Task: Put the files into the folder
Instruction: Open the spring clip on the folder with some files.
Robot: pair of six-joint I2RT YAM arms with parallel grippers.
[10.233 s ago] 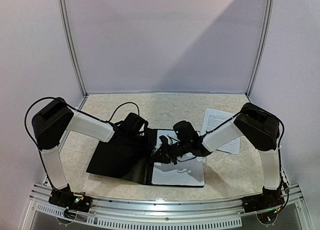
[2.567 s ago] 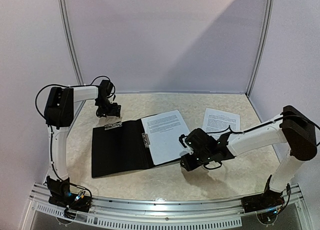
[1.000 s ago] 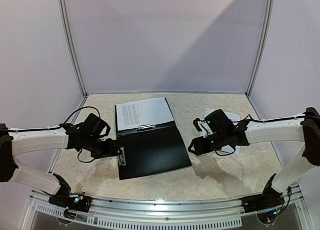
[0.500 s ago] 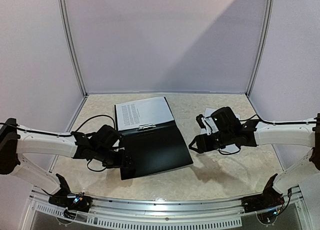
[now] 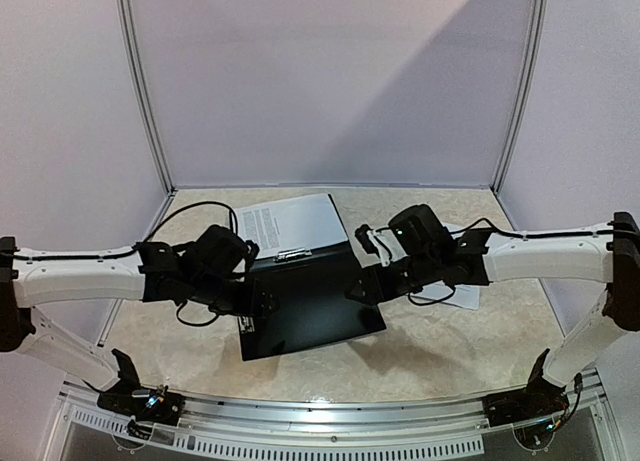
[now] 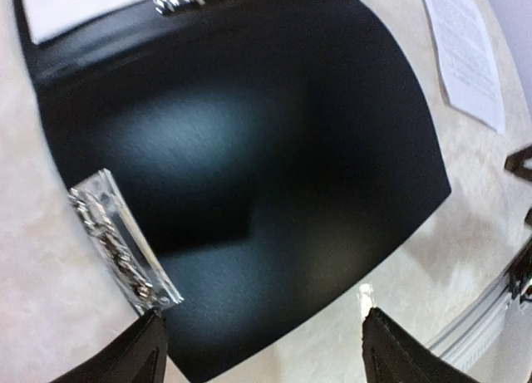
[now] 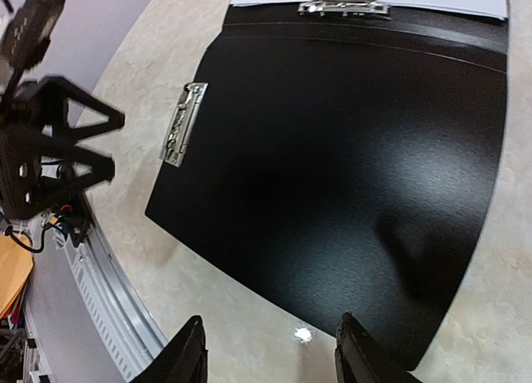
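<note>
The black folder (image 5: pixel 315 306) lies open on the table with its bare panel nearest me. On its far panel a printed sheet of the files (image 5: pixel 290 224) lies under a metal clip (image 7: pixel 345 7). A second sheet (image 5: pixel 465 295) lies on the table to the right, partly hidden under my right arm. My left gripper (image 5: pixel 260 303) hovers at the folder's left edge, beside a metal clip (image 6: pixel 125 246), and is open and empty (image 6: pixel 266 358). My right gripper (image 5: pixel 358 289) is over the folder's right edge, also open and empty (image 7: pixel 274 354).
An aluminium rail (image 5: pixel 320 426) runs along the near table edge. White walls with metal posts (image 5: pixel 145 91) close in the back and sides. An orange object (image 7: pixel 12 275) lies beyond the rail. Cables trail from both wrists.
Both grippers have moved inward to the folder: the left up and right to its left edge, the right leftward onto its right edge. The folder has not moved.
</note>
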